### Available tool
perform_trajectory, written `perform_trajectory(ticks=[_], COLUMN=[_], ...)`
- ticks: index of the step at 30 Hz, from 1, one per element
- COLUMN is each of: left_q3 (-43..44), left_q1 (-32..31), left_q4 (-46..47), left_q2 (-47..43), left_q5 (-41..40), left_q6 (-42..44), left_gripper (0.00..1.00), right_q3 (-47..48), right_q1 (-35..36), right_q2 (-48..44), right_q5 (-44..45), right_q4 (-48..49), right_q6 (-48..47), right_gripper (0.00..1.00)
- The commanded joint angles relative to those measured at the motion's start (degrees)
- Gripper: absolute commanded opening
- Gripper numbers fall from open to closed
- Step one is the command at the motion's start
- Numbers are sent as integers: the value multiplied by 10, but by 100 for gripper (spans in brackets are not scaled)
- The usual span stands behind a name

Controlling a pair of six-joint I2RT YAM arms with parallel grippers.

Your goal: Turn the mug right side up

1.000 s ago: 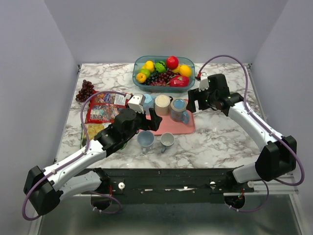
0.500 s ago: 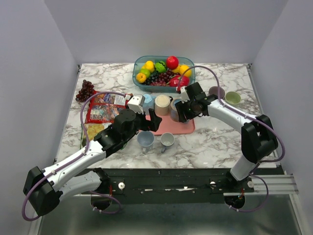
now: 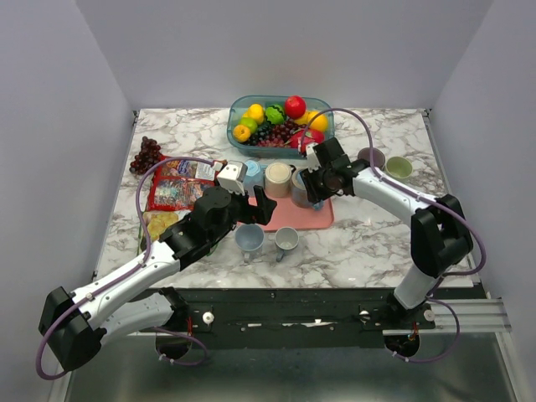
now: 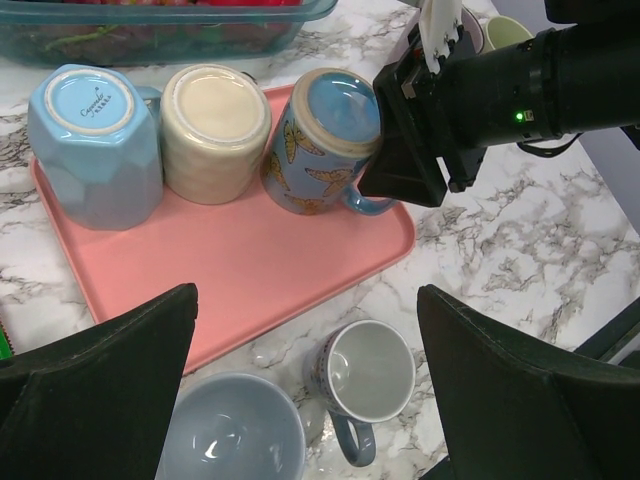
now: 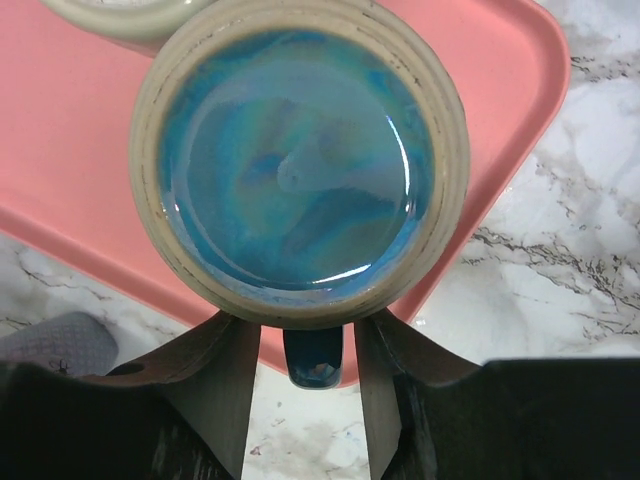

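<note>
**A:** Came down from just above over the last second: right gripper now sits at the back right of the pink tray, jaws narrower than before. Left side?

**B:** Unchanged. Left gripper hovers over the tray's near edge, jaws spread wide, nothing in them.

**A:** Left wrist view?

**B:** Three mugs upside down in a row on the tray: pale blue mug, cream mug, and butterfly mug at the right end. Its base is up and its handle points toward the tray's near right corner. The right gripper's black body is close against its right side. Off the tray, just beside the near edge, stand a grey mug and a blue cup, both upright.

**A:** Right wrist view?

**B:** The butterfly mug's glazed blue base fills the frame. The handle lies between the two fingers, with a narrow gap on each side. They do not pinch it yet.
</note>
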Motion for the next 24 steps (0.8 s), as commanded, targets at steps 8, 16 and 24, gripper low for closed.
perform_trajectory(ticks=[8, 16, 24], left_q3=[5, 7, 8], left_q1=[3, 2, 3], left_q4=[3, 1, 1], left_q2=[0, -4, -6], left_q5=[-9, -10, -2], left_q6=[11, 10, 7], left_gripper=[99, 99, 99], right_q3=[37, 41, 6], right_q1=[4, 5, 5], right_q2=[32, 29, -63], right_q5=[20, 37, 55], right_q4=[-7, -6, 27], right_q6=[-18, -17, 4], right_gripper=[45, 1, 1])
